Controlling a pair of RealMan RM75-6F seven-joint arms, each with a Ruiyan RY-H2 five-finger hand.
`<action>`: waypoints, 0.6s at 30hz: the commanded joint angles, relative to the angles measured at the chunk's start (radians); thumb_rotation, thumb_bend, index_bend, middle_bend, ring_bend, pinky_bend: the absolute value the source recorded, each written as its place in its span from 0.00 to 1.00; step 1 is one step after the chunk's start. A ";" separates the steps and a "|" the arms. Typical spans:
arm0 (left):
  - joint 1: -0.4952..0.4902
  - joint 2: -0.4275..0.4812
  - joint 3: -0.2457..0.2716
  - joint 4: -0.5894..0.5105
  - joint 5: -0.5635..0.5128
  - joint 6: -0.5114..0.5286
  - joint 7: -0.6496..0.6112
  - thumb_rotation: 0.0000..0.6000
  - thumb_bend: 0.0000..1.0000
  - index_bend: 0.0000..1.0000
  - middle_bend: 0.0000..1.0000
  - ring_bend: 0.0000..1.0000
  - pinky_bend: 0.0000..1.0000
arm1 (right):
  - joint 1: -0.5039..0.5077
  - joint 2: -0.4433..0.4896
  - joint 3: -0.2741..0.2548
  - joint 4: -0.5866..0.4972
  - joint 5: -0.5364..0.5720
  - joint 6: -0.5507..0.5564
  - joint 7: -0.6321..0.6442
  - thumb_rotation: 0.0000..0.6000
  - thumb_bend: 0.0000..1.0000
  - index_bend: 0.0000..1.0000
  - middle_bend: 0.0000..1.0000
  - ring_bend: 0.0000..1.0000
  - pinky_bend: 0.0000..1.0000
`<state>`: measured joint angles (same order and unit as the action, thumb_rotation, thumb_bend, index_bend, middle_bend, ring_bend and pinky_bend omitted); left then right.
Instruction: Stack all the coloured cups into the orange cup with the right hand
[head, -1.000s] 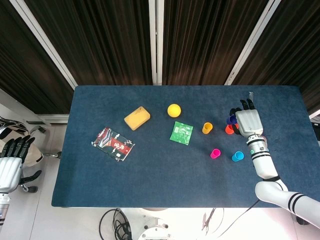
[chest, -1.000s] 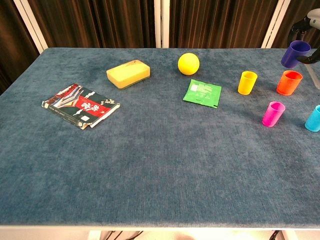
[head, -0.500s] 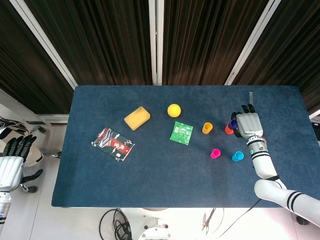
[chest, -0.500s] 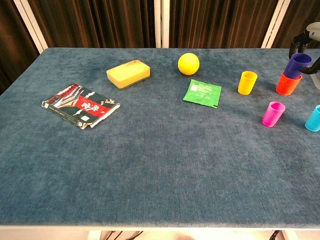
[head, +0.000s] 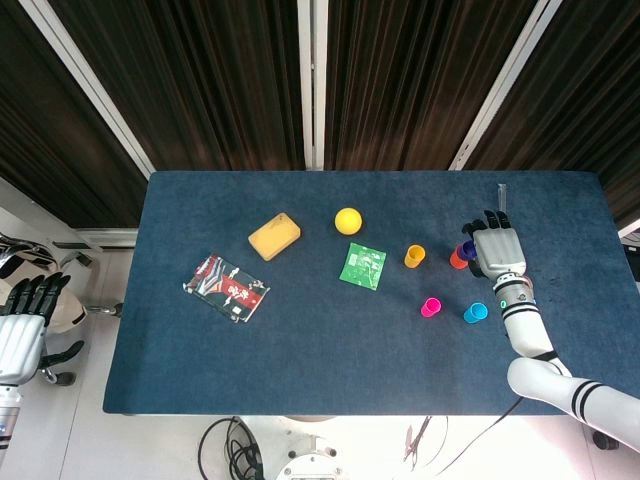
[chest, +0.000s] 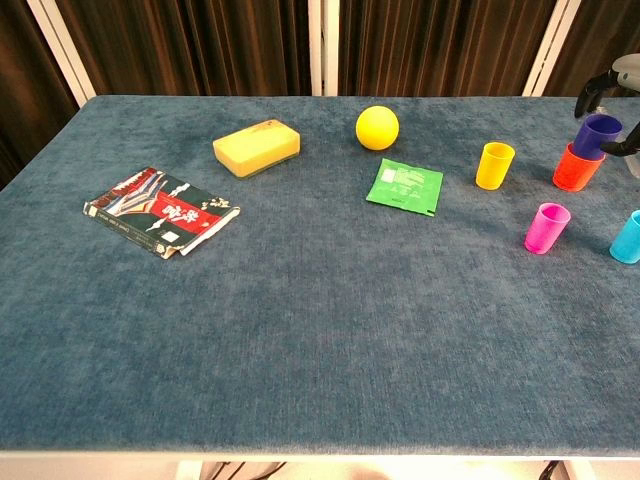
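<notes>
Now the purple cup is seated part-way in the orange cup, tilted slightly, at the table's far right. The right hand is seen with fingers around the purple cup; whether contact remains cannot be told. The yellow cup, pink cup and blue cup stand nearby, nearer the right hand than the idle, uncurled left hand.
</notes>
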<state>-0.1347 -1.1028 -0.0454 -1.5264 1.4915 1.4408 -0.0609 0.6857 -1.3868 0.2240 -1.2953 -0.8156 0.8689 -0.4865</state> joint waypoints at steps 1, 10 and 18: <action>0.000 -0.002 0.000 0.002 -0.001 0.000 -0.002 1.00 0.16 0.08 0.06 0.00 0.00 | 0.002 -0.001 0.001 0.001 -0.009 0.000 0.021 1.00 0.22 0.00 0.03 0.00 0.00; 0.000 0.000 0.004 0.003 0.007 0.000 -0.009 1.00 0.16 0.08 0.06 0.00 0.00 | 0.005 0.054 -0.004 -0.107 -0.122 0.025 0.079 1.00 0.18 0.00 0.11 0.00 0.00; 0.006 0.009 0.004 -0.014 0.015 0.017 -0.002 1.00 0.16 0.08 0.06 0.00 0.00 | 0.085 0.018 -0.020 -0.114 -0.066 -0.031 -0.021 1.00 0.17 0.05 0.16 0.00 0.00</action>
<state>-0.1294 -1.0945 -0.0419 -1.5397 1.5067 1.4575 -0.0640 0.7475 -1.3475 0.2102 -1.4247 -0.9034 0.8504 -0.4800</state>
